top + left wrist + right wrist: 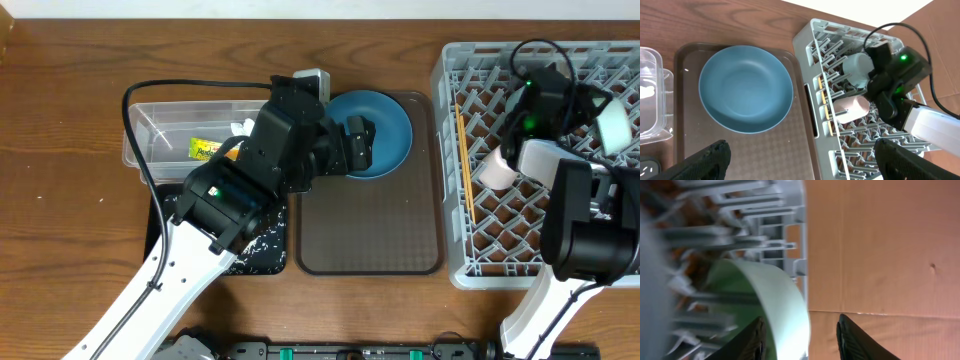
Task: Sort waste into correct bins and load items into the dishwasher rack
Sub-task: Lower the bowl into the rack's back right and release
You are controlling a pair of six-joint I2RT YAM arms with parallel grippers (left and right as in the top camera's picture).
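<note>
Blue bowl (745,90) sits on the brown tray (740,155) just ahead of my left tool (800,150), spread wide and empty, so I'd lower one finger inside its near rim before closing.

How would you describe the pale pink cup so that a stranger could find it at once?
Find the large grey plastic dishwasher rack at the right side of the wooden table. Near its left wall, just right of the two thin wooden chopsticks, the pale pink cup sits tilted among the pegs. It is the only pink thing there, narrower than the small mint green bowl farther right.
</note>
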